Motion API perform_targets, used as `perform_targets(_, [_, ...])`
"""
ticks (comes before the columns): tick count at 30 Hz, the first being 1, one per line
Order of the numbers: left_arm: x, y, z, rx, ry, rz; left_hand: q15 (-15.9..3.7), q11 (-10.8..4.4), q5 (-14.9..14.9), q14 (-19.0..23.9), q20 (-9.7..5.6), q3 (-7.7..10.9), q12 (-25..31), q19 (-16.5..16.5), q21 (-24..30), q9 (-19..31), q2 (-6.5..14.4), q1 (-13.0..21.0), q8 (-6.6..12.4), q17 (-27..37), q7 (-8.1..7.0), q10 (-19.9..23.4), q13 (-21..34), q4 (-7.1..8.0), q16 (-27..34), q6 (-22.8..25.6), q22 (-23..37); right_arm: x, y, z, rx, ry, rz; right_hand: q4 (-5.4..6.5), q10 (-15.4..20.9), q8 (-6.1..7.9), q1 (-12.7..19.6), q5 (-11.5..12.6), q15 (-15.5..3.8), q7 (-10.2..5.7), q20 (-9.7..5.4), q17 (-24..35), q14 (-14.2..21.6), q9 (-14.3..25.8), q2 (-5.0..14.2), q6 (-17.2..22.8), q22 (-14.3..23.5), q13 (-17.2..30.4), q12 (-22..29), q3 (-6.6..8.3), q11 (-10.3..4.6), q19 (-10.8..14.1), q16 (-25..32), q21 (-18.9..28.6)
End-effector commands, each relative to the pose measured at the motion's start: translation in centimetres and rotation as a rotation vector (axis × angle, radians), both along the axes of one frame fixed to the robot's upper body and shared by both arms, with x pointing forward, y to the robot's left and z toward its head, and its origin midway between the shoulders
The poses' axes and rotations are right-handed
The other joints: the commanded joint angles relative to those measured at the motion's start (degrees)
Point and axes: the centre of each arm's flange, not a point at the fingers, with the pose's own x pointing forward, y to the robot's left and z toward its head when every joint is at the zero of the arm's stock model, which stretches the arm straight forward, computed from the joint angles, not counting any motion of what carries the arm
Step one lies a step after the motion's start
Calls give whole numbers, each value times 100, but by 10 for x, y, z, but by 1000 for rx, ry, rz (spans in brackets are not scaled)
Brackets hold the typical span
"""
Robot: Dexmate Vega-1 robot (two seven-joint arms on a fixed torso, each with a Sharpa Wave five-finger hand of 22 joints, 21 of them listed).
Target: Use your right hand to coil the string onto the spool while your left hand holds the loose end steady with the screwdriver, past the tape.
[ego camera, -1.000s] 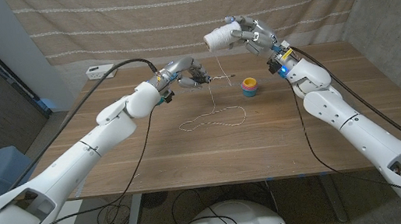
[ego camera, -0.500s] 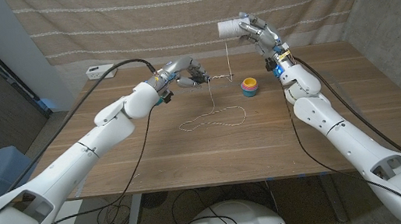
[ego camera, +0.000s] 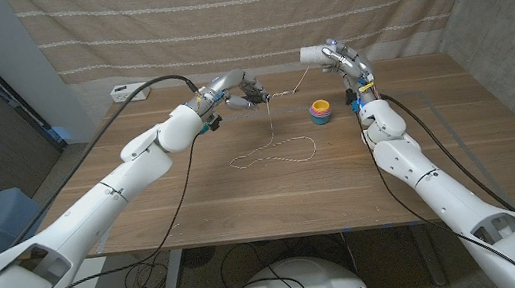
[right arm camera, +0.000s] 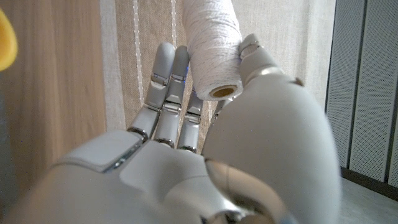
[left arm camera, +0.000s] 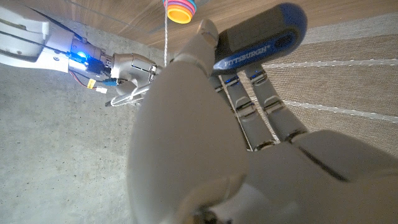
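Gripping white cylindrical thread spool [ego camera: 313, 54], right hand [ego camera: 341, 55] fingers holding it lying sideways, far right; left hand [ego camera: 242, 94] fingers clamping blue-handled screwdriver [left arm camera: 258, 38], thin white string [ego camera: 287, 90] stretching between them.

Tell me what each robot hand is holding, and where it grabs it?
Right hand grips the spool around its side. Left hand grips the screwdriver by its handle.

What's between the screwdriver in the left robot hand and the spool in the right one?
In the head view, a span of string runs from the screwdriver up to the spool; nothing else sits between. The coloured stack stands below that line.
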Motion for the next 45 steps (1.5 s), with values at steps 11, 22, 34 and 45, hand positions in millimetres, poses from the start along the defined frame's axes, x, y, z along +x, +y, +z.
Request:
perform_targets(11, [7,4,8,-82,-28,-30,-294,3,34,243,-1003,21,-32,198,772,653,802,723,39,826,504,51,19,36,29,557,23,-6,-27,-100,74,206,-196,-22,1011,8,571,27,-1848,426,-627,21,1342,-17,752,475,10,1079,371,259,-537,-172,15,26])
perform_targets(22, [8,8,9,-179,-100,73,-310,22,32,250,-1007,19,-37,201,773,651,803,724,34,826,487,69,29,37,21,570,24,-22,-38,-135,114,245,-233,-27,1016,6,561,24,-1840,455,-620,15,1359,-28,742,488,7,1088,366,275,-513,-157,9,30])
perform_targets(34, [10,7,6,-204,-147,144,-330,15,37,281,-1022,19,-58,217,782,653,801,723,28,805,455,84,11,35,8,575,26,-62,-43,-117,-51,104,-287,-51,1073,-1,560,12,-1827,494,-594,20,1399,-45,712,493,5,1074,363,321,-471,-151,7,30])
perform_targets(45, [16,4,1,-169,-92,156,-342,28,41,292,-1027,15,-67,232,790,653,798,712,18,792,452,94,17,37,-8,575,27,-98,-34,-79,-379,-38,-395,-56,1041,-6,549,5,-1820,491,-578,54,1361,-55,701,494,4,1117,364,354,-481,-141,-3,32])
